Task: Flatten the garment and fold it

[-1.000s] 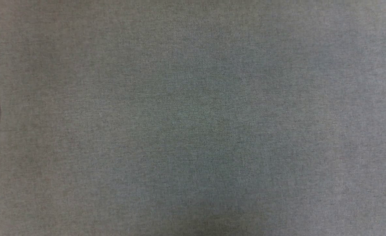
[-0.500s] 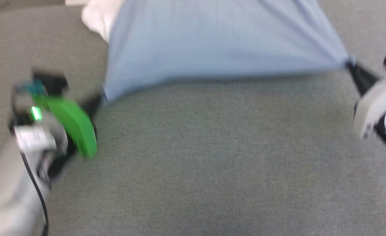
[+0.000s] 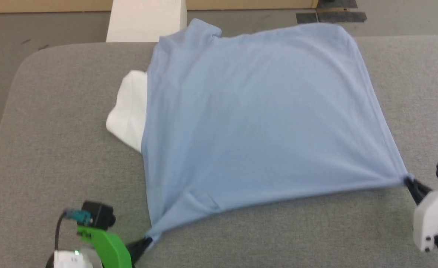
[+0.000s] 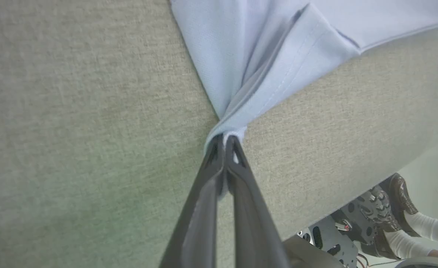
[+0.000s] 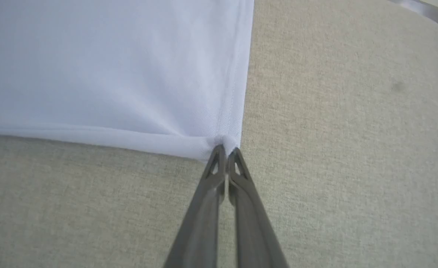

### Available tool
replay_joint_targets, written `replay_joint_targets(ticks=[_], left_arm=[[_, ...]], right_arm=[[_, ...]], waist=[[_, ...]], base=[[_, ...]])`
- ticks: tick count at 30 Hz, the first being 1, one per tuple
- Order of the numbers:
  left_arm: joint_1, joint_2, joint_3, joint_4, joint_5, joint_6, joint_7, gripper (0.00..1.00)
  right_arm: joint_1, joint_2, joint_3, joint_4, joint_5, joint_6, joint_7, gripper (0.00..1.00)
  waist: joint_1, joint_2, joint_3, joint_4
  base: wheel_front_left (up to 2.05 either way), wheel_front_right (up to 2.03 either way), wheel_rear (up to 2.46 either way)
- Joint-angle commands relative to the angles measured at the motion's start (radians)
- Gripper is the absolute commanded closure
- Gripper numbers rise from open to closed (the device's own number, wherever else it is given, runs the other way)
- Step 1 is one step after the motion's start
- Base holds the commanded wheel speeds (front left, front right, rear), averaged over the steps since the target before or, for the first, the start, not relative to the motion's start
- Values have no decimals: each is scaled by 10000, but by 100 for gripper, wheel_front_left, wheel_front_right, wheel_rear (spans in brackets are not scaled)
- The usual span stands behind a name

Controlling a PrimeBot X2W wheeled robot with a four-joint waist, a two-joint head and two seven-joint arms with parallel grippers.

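The light-blue garment [image 3: 256, 119] lies spread across the grey table [image 3: 55, 149], with a white part [image 3: 128, 111] sticking out from under its left edge. My left gripper [image 3: 147, 240] is shut on the near-left corner of the garment [image 4: 248, 74], the cloth bunched between the fingertips of the left gripper [image 4: 224, 139]. At the near right, my right gripper [image 3: 408, 181] is shut on the other bottom corner; the right wrist view shows the right gripper [image 5: 226, 149] pinching the hem of the garment [image 5: 111, 67]. The cloth is pulled taut between the two corners.
A pale cream block [image 3: 146, 20] stands beyond the table's far edge, with a dark floor plate [image 3: 330, 15] farther right. In the left wrist view, a person's dark shoe [image 4: 399, 193] and robot base parts [image 4: 338, 234] show below the table edge.
The head camera has tilted up from bare table cloth to the whole garment. Both grippers still hold the garment's corners.
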Motion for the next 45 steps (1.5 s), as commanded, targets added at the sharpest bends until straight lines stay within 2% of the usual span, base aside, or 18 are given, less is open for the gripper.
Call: replay_joint_targets(ticks=[1,5,9,16,21,23,28,33,38,39,45], left_arm=[[425,130,-27,-159,-108,164,30,100],[1259,294,-35,-664,21,646,-227,100],[1744,272,80,-904,398,910,-996,100],[1383,-437,283,-803,1744,647,-3567,100],[204,-928,238,-453,2919,345,-5038,100],[-393,-1004,185,-223,3199,127,-5228,100],[-2134,-924,135,263,3526,-526,-4923,100],[-3986,-705,154,1004,3327,-1267,-4075,100],[-5306,-621,97,1751,2788,-1601,-3385,100],[-5952,-565,12,2229,2413,-1687,-2940,100],[-6734,-467,-119,3420,1659,-1735,-1813,100]], right_arm=[[344,44,-161,-124,-121,-17,136,100],[1386,283,-573,-437,-87,-17,671,100],[2050,572,-813,-808,-161,-17,622,100],[2359,1189,-648,-1202,-407,-17,-1406,100],[2037,1175,-309,-1093,-615,-17,-2256,100],[1753,1016,-192,-1098,-614,-17,-2370,100],[711,508,63,-1080,-509,-17,-2245,100],[-657,90,292,-846,-346,-17,-1847,100],[-1845,-180,573,-339,-222,-17,-1332,100],[-2542,-341,688,72,-116,-17,-1034,100],[-3768,-583,986,976,130,-17,-482,100]], waist=[[1,0,-111,91],[1,0,-257,131],[1,0,-343,100],[1,0,-461,41],[1,0,-480,43],[1,0,-414,28],[1,0,19,-77],[1,0,815,-235],[1,0,1599,-389],[1,0,2033,-439],[1,0,2637,-490]], base=[[0,0,0],[0,0,0],[0,0,0],[0,0,0],[0,0,0],[0,0,0],[0,0,0],[0,0,0],[0,0,0],[0,0,0],[0,0,0]])
